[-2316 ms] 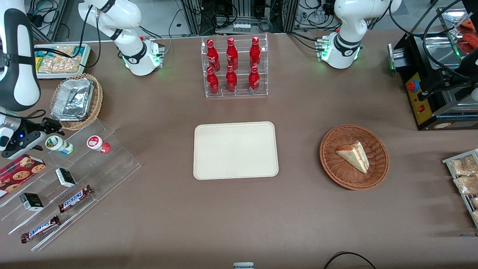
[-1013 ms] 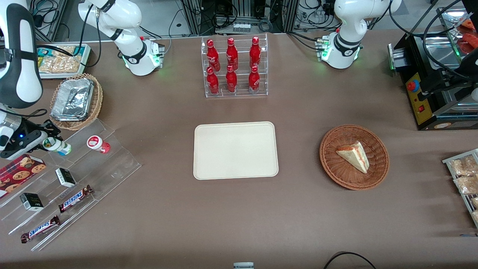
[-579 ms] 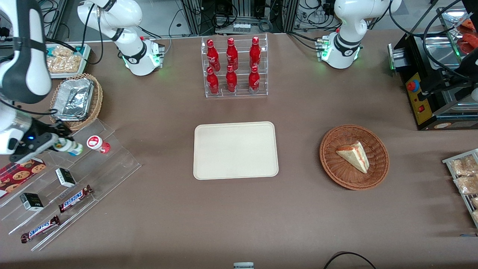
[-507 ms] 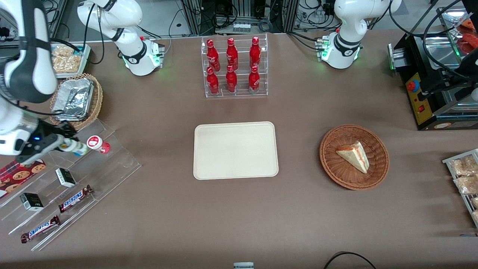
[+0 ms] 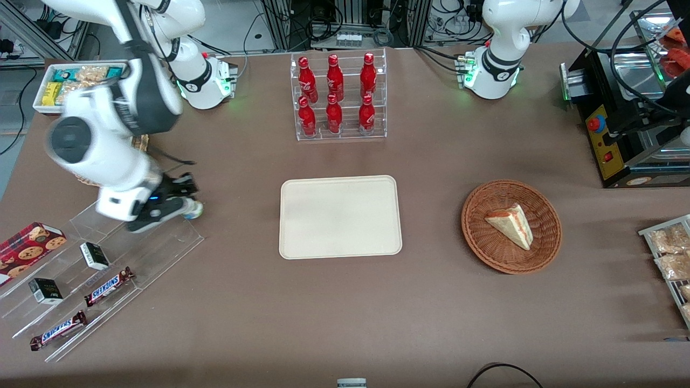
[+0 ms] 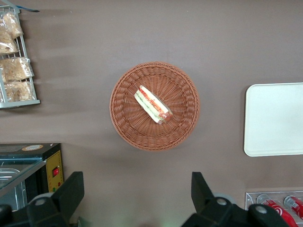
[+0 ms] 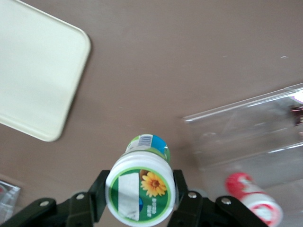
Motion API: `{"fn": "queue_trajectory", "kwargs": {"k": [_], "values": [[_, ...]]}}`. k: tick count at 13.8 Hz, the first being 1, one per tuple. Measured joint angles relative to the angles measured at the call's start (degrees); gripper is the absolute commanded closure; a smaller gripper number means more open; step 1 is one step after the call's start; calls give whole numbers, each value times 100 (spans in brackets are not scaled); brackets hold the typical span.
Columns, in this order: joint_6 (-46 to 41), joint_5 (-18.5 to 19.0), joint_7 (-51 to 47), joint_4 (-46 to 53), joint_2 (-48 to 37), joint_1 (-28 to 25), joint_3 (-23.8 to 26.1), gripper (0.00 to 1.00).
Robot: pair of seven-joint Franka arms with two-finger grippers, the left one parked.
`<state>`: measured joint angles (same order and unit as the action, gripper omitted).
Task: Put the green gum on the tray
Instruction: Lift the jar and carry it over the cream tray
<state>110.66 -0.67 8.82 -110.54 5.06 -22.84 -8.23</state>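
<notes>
The desk carries everything in the work area. Note its brown surface between the working arm's end and the middle: that open stretch is what you have to cross.

The tray lies flat at the middle of the desk, nearer the front camera than the rack of red bottles. Nothing rests on it, so you can likely set the load down anywhere inside its low rim.

The clear stepped shelf sits toward the working arm's end of the desk. It displays chocolate bars and small dark boxes. In the right wrist view, the red-lidded canister lies on this shelf. Do not take it for the target.

The gripper hangs above the shelf's edge on the tray's side, well apart from the tray. Its fingers are clamped on the green gum, one on each side of the canister just below the lid. The lid faces the wrist camera, so the canister lies along the camera's line of sight.

Judge the task as mid-transfer: the gum is lifted clear of the shelf but not yet over the tray. Carry it sideways until it is above the tray, lower it, then release.
</notes>
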Motion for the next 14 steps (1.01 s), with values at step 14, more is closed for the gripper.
{"fn": "queue_trajectory", "kwargs": {"k": [14], "values": [[938, -694, -3918, 1742, 2417, -2173, -1, 100]]}}
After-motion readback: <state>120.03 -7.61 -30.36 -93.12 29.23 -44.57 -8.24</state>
